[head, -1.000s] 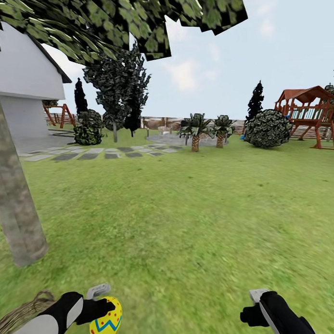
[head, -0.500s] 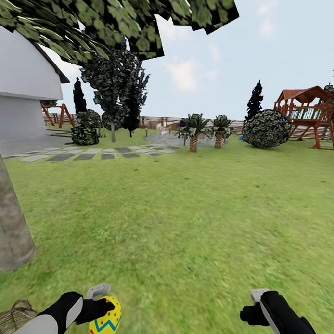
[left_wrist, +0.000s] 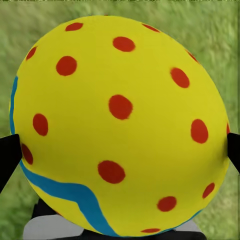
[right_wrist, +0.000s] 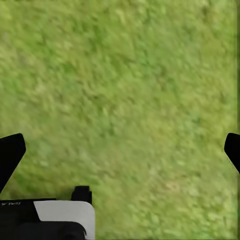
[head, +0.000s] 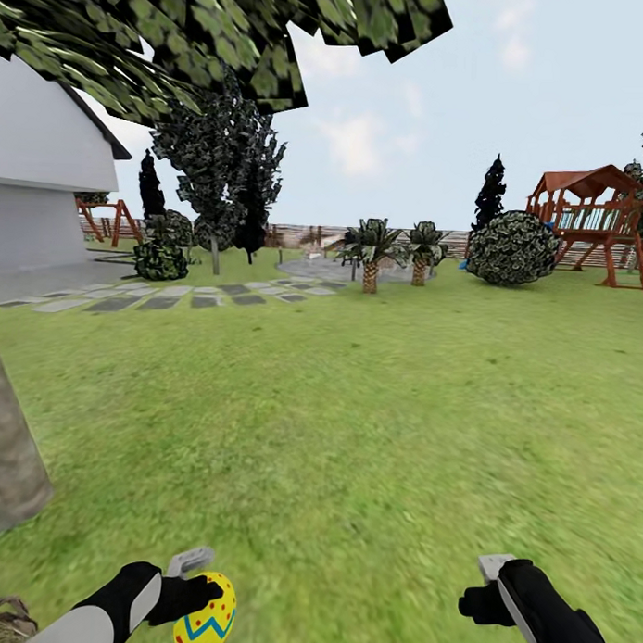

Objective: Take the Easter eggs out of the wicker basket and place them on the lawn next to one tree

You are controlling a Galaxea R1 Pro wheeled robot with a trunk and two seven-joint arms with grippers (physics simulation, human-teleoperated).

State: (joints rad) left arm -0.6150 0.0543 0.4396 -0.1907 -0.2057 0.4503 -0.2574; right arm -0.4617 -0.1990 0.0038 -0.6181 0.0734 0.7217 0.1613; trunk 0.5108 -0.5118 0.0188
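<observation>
Change: across the last second the tree trunk (head: 9, 459) and the wicker basket (head: 3, 620) slide toward 9 o'clock of the head view while both arms keep their places in it, so the camera moves, not the things.
Meaning: probably the robot is turning or rolling off with its first egg; the basket it could use now sits at the 8 o'clock margin, so the drop spot drifts sideways.
Left gripper (head: 193, 590): clenched on an Easter egg (left_wrist: 120, 125), fingertips pressing its two sides in the left wrist view.
Right gripper (right_wrist: 120, 150): spread wide, nothing between the tips, grass beneath.
Egg place: at 7 o'clock of the head view, held above the lawn (head: 374, 416).
Basket: a sliver at 8 o'clock; contents not visible.
Surface: even green grass, slightly blurred.
Surroundings: white house (head: 43, 201) at 10 o'clock, stone path (head: 165, 297), palms (head: 370, 249) at 12, wooden play tower (head: 594, 220) at 2.
</observation>
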